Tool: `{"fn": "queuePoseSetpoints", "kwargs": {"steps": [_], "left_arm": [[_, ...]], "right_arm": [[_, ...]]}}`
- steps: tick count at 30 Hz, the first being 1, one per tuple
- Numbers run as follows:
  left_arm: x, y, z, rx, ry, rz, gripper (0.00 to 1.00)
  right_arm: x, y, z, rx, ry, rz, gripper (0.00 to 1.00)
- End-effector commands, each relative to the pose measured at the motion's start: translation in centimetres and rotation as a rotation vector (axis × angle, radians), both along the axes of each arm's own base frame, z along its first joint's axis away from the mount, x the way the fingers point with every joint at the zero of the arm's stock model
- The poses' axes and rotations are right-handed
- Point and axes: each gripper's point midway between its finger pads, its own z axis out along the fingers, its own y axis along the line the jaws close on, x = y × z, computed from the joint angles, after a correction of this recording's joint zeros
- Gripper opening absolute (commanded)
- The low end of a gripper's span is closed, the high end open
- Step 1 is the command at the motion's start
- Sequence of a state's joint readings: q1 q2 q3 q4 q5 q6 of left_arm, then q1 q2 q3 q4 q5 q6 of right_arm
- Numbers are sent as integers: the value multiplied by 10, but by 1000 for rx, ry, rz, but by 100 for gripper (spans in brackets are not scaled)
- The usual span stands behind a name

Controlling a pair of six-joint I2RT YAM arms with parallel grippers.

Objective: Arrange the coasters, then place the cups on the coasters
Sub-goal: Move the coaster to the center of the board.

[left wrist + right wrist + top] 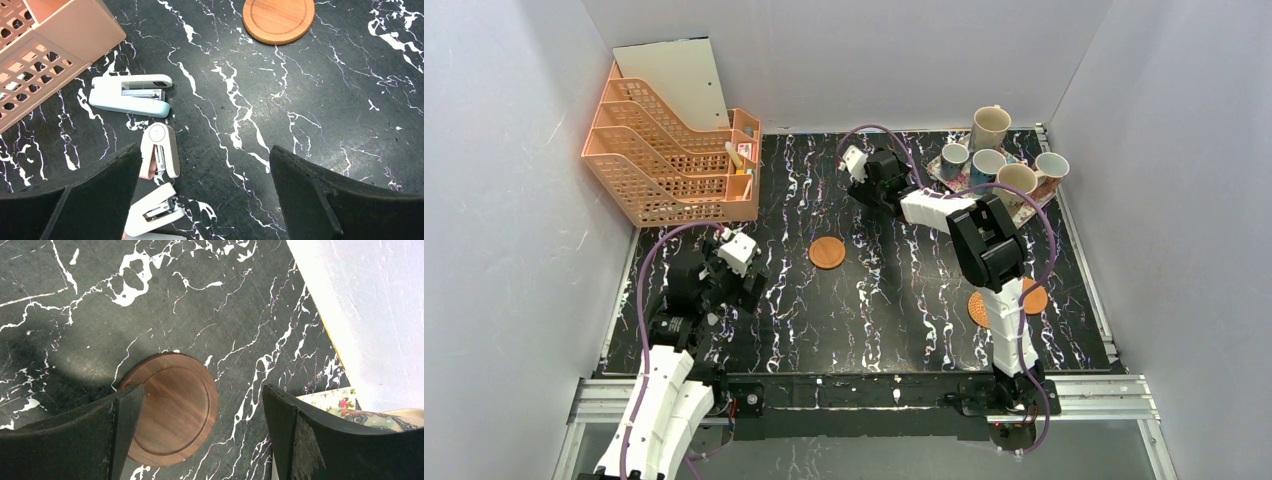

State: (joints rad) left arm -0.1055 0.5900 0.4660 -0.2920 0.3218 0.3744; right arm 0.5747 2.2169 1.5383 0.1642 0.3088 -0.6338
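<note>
A dark brown wood coaster (172, 407) lies flat on the black marble table, right under my right gripper (202, 392), which is open; its left finger overlaps the coaster's edge. In the top view that gripper (871, 180) is at the far middle and hides this coaster. A mid-brown wood coaster (828, 252) (278, 17) lies mid-table, ahead of my open, empty left gripper (205, 150) (746, 280). Two woven orange coasters (979, 308) (1034, 297) lie partly hidden by the right arm. Several cups stand on the floral tray (940, 172): beige (990, 127) (1017, 185), blue (954, 160) (987, 165), brownish-orange (1051, 168).
An orange mesh file organizer (674, 150) (50, 50) stands at the back left. Three white staplers (130, 95) (160, 150) (152, 210) lie by the left gripper. The tray's corner (335, 402) and the white back wall (370, 315) are close to the right gripper.
</note>
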Motion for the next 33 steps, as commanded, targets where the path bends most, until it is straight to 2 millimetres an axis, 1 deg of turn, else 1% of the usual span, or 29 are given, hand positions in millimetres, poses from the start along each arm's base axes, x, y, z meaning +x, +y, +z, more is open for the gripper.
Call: {"fn": "queuePoseSetpoints", "kwargs": {"steps": [1, 3, 7, 9, 14, 16, 18, 21, 24, 27, 30, 33], "left_arm": [[-1, 2, -2, 5, 1, 5, 97], [-1, 2, -2, 4, 1, 5, 97], [-1, 3, -2, 5, -1, 8, 97], [-1, 3, -1, 5, -2, 9, 97], [-1, 4, -1, 5, -4, 11, 97], [-1, 4, -2, 5, -3, 13, 97], [-1, 4, -2, 5, -3, 14, 97], [-1, 5, -1, 5, -4, 18, 97], [-1, 5, -2, 5, -3, 20, 97], [-1, 5, -2, 4, -1, 18, 97], [-1, 5, -2, 4, -1, 18, 97], [-1, 5, -2, 5, -1, 17, 97]], "right_arm": [[-20, 15, -29, 22, 100, 37, 98], [-24, 21, -24, 36, 102, 49, 98], [-24, 27, -11, 62, 100, 57, 98], [-25, 31, -11, 70, 116, 63, 98], [-19, 38, -14, 57, 118, 43, 98], [-19, 40, -12, 57, 113, 38, 98], [-19, 43, -1, 51, 83, 30, 98], [-20, 45, 30, 73, 49, 36, 98], [-32, 46, 60, 98, 62, 71, 98], [-53, 48, 78, 124, 107, 131, 98], [-73, 45, 86, 139, 123, 168, 98], [-87, 29, 87, 106, 105, 172, 98]]}}
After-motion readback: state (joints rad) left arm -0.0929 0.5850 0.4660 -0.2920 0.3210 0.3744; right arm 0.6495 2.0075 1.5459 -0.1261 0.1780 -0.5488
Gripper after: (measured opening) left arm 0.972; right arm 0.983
